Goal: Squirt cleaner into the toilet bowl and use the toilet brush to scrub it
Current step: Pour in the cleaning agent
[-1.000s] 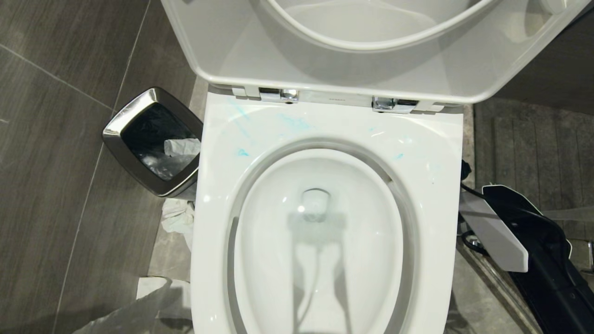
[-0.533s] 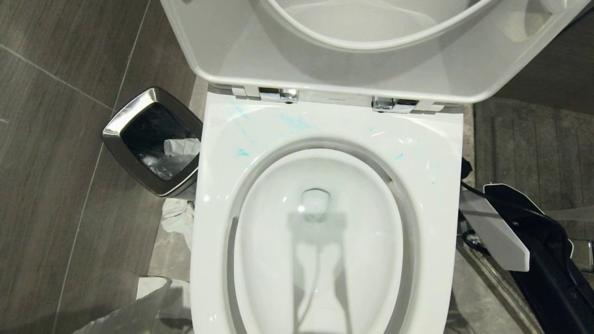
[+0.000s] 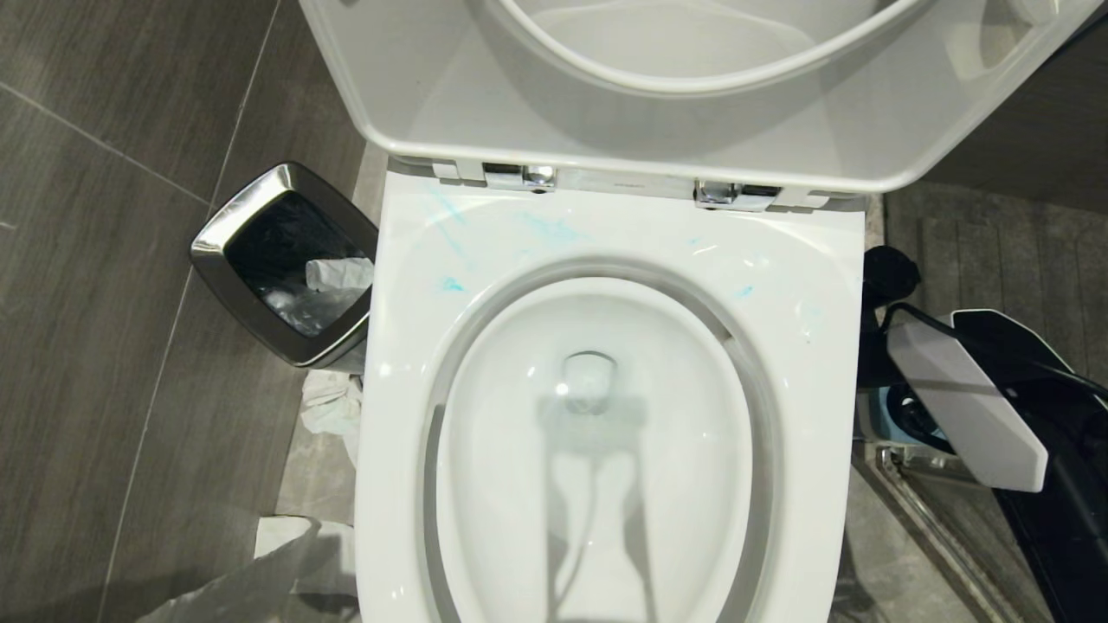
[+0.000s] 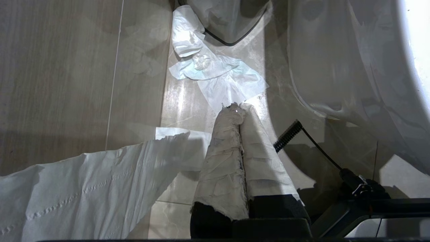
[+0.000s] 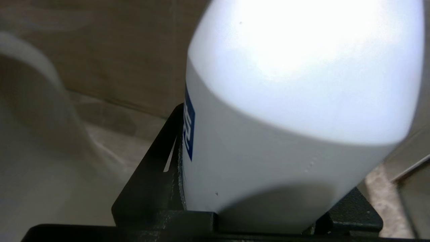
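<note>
Right gripper fingers squeezing a big white bottle beside the toilet bowl, left gripper fingers pressed together over floor tissues, thin blue cleaner smears on white rim, water in basin, steel bin holding crumpled paper

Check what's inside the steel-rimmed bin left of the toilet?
Inside the bin: a dark liner and crumpled white tissue against the side nearest the toilet bowl. Whatever lies beneath the tissue is hidden, as is the bin's bottom.
</note>
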### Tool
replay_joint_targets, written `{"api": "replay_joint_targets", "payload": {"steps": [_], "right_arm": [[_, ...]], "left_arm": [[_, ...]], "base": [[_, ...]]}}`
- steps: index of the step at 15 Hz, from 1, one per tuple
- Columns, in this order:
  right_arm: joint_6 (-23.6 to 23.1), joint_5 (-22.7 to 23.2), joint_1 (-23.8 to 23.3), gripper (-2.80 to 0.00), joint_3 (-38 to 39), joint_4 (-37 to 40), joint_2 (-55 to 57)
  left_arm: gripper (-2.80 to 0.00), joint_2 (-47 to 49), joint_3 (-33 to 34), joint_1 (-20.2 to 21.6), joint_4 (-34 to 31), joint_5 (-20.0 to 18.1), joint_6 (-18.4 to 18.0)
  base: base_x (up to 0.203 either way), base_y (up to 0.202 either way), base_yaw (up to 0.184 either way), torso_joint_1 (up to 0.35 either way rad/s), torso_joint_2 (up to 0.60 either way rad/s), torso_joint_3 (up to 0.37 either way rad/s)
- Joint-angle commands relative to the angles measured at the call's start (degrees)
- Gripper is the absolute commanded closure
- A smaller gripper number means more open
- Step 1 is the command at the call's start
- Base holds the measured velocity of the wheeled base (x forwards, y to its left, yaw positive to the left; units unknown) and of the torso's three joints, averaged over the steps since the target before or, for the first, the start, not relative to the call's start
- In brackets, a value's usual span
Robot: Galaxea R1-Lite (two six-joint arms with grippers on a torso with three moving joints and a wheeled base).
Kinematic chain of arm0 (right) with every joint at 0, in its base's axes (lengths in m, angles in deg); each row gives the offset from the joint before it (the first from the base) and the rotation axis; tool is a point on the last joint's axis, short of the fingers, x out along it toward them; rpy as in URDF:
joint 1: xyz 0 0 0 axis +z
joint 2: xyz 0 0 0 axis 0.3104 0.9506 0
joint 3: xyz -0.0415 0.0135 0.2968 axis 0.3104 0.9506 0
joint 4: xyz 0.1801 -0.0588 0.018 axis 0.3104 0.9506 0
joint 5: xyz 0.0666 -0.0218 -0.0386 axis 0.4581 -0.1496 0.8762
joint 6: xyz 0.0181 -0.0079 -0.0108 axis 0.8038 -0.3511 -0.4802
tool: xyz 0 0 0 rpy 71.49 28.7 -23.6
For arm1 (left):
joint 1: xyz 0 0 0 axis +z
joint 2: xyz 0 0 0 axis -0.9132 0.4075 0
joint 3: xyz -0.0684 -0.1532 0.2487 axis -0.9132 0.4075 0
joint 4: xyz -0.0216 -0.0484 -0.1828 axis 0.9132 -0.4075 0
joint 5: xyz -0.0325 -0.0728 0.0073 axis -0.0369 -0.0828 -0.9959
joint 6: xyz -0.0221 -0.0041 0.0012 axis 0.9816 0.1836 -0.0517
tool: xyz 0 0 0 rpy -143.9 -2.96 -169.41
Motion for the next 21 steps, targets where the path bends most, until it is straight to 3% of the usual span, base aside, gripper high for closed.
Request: {"api": "replay_joint_targets", "payload": {"steps": [1, 4, 9, 21], "right_arm": [[-0.2, -0.3, -0.1, 0.00, 2.7, -0.5, -4.7], [-1.3, -0.7, 0.0, 0.00, 8.0, -0.5, -10.3], [-3.3, -4.5, 1.0, 0.00, 23.4, -0.5, -24.4], [-3.6, -10.7, -1.7, 0.00, 50.0, -0.5, -52.1]], "left_arm": [[0.00, 0.0, 0.4, 0.0, 0.0, 0.0, 0.0], [0.00, 0.0, 0.4, 0.0, 0.0, 0.0, 0.0], [0.00, 0.0, 0.4, 0.0, 0.0, 0.0, 0.0], [0.00, 0.0, 0.4, 0.0, 0.0, 0.0, 0.0]], "base": [[0.000, 0.000, 0.000, 0.000, 0.00, 0.000], [0.000, 0.000, 0.000, 0.000, 0.00, 0.000], [0.000, 0.000, 0.000, 0.000, 0.00, 0.000], [0.000, 0.000, 0.000, 0.000, 0.00, 0.000]]}}
